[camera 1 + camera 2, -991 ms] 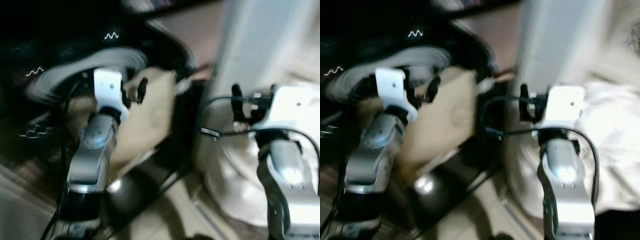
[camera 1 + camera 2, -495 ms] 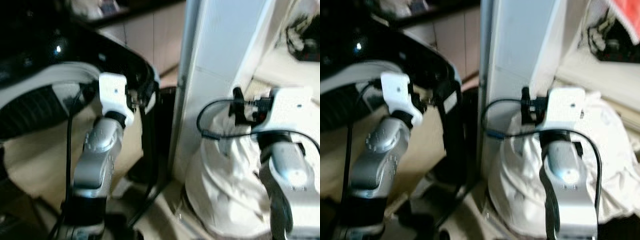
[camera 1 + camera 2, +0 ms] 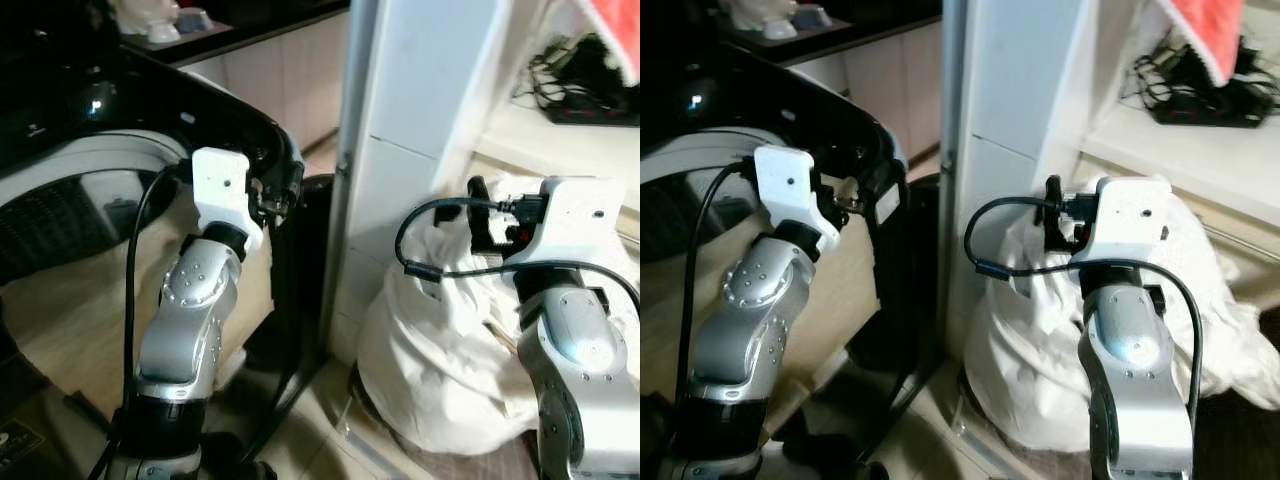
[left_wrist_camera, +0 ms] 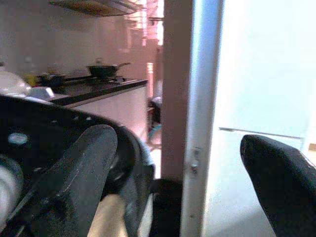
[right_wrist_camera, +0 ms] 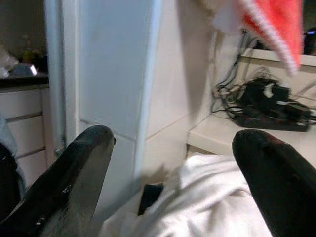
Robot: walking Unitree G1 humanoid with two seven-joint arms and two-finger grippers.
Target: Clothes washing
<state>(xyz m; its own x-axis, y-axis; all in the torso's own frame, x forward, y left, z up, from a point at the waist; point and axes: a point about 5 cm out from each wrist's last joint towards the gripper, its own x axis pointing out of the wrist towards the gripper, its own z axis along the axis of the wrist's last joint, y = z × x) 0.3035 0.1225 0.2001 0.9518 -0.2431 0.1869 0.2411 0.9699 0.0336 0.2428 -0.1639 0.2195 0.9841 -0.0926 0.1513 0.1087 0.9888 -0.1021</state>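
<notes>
we hold both arms raised in front of us. our left gripper [image 4: 173, 173] has its two black fingers [image 4: 74, 182] spread wide apart with nothing between them; it hangs just beside the rim of the black washing machine [image 3: 200, 100], whose glossy curved top runs along the left of the head views. beyond that gripper, in the left wrist view, a dark kitchen counter [image 4: 98, 89] carries a pan [image 4: 103, 70] near its far edge.

our right gripper [image 5: 182, 177] is likewise released, its fingers [image 5: 271, 173] well apart and grasping nothing. it hovers above a bundle of white laundry [image 3: 450, 350], which sits on a brown surface beside a tall white cabinet [image 3: 420, 120]; whether the gripper touches the cloth we cannot tell. a black cable [image 3: 440, 240] loops from the right wrist across the top of the bundle.

to the right of the cabinet a pale shelf [image 3: 1200, 150] holds a tangle of black cables and a power strip [image 3: 1200, 95] close to its back edge. a red cloth with a white trim [image 3: 1205, 30] hangs above that shelf at the top right corner of the right eye view.
</notes>
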